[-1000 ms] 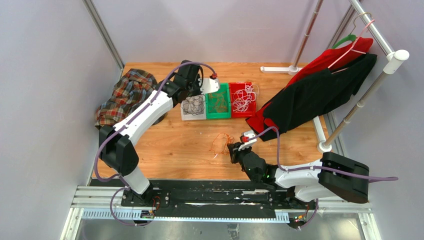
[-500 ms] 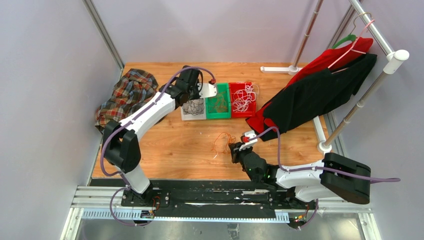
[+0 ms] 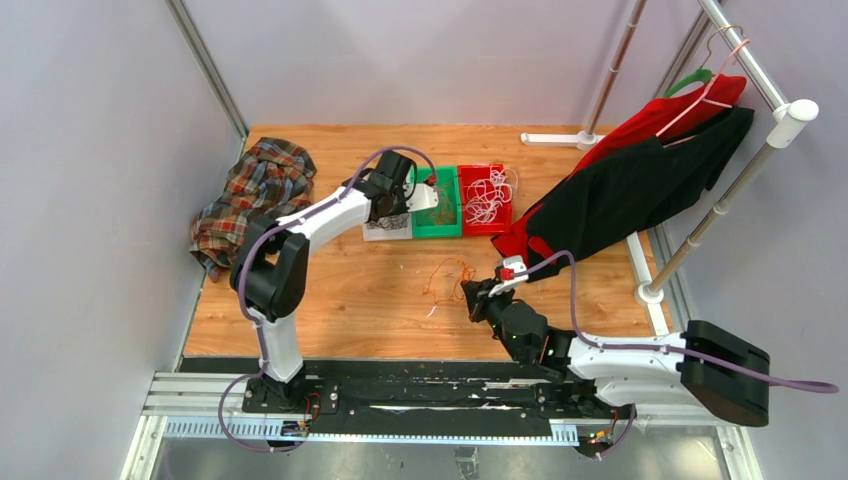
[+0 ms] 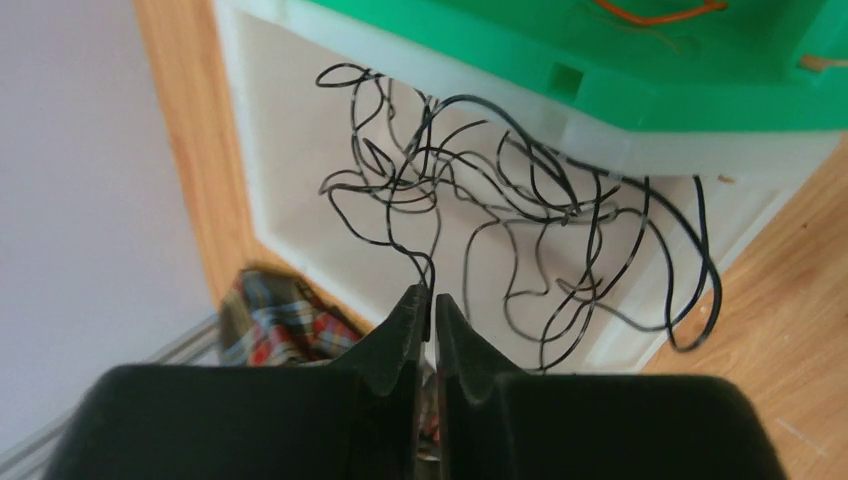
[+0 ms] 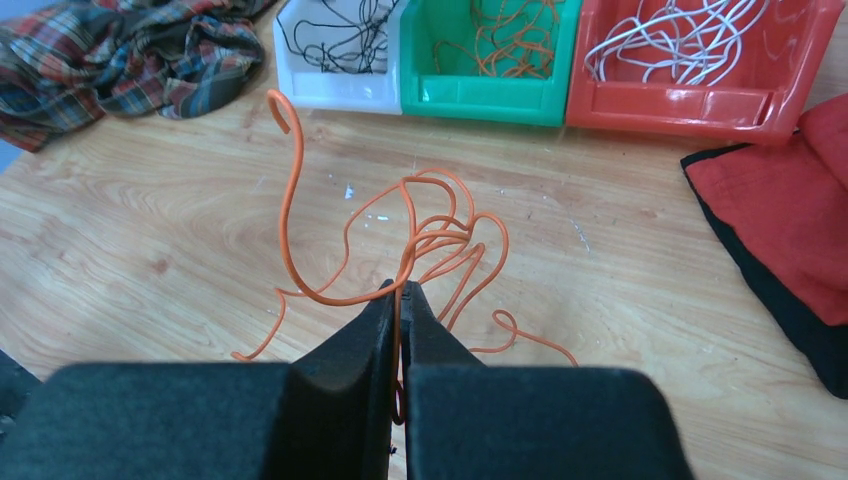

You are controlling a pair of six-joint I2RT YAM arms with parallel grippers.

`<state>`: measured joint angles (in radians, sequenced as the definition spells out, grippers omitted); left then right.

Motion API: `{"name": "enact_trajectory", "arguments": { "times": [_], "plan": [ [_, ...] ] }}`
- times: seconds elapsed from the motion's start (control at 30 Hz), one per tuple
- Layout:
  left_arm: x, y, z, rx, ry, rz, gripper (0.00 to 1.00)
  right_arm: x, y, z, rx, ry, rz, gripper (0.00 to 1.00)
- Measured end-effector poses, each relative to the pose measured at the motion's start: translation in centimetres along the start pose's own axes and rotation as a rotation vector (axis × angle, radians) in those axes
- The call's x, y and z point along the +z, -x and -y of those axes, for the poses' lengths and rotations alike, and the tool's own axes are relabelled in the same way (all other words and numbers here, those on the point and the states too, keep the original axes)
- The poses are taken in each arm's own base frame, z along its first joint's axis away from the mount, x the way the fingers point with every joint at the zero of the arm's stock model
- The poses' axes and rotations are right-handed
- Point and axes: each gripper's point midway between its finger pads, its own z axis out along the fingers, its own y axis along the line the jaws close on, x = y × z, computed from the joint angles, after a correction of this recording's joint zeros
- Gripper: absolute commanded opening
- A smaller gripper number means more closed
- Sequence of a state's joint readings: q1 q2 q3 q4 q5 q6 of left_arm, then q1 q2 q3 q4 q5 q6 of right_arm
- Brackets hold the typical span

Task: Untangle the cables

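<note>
A tangle of orange cable (image 5: 420, 240) lies on the wooden table in front of the bins, and my right gripper (image 5: 401, 292) is shut on one strand that rises from the heap. From above, this orange cable (image 3: 447, 278) sits just left of the right gripper (image 3: 472, 296). Thin black cable (image 4: 500, 200) lies looped in the white bin (image 4: 290, 150). My left gripper (image 4: 432, 296) hangs over that bin, jaws almost touching, with a black strand caught between the tips. White cable (image 5: 690, 30) fills the red bin (image 5: 680, 105), and more orange cable is in the green bin (image 5: 480, 100).
A plaid shirt (image 3: 250, 190) is bunched at the table's left rear. A red and black garment (image 3: 620, 190) hangs from a rack (image 3: 700, 220) on the right and drapes down beside the red bin (image 3: 470, 225). The three bins stand side by side at mid-table.
The left arm has come down, its gripper now lower over the white bin. The right arm has risen a little, still holding the orange strand.
</note>
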<state>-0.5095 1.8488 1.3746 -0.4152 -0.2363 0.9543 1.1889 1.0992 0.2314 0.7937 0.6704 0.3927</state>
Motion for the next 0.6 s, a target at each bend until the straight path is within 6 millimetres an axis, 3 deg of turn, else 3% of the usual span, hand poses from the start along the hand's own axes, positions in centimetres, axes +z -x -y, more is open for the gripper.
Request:
{"name": "enact_trajectory", "arguments": {
  "times": [0.03,0.1,0.17,0.27,0.37,0.6],
  "plan": [
    [0.4,-0.2,0.4,-0.007,-0.014,-0.01,0.48,-0.1,0.3,0.0,0.01,0.004,0.002,0.01],
    [0.8,-0.4,0.7,-0.032,-0.045,-0.02,0.69,-0.2,0.9,0.1,0.026,0.01,0.007,0.01],
    [0.4,-0.2,0.1,-0.09,-0.06,-0.012,0.82,-0.2,1.5,0.2,0.039,0.015,0.006,0.01],
    [-1.5,1.2,-2.4,-0.188,-0.033,0.06,0.99,-0.1,2.6,0.1,0.061,0.029,0.008,0.01],
    [-4.9,2.5,-4.2,-0.261,-0.017,0.15,0.98,-0.1,3.6,-0.1,0.073,0.051,0.009,0.01],
    [-17.3,5.7,-9.3,-0.435,0.085,0.417,0.98,0.7,7.3,-1.4,0.11,0.13,0.013,0.01]
  ]
}}
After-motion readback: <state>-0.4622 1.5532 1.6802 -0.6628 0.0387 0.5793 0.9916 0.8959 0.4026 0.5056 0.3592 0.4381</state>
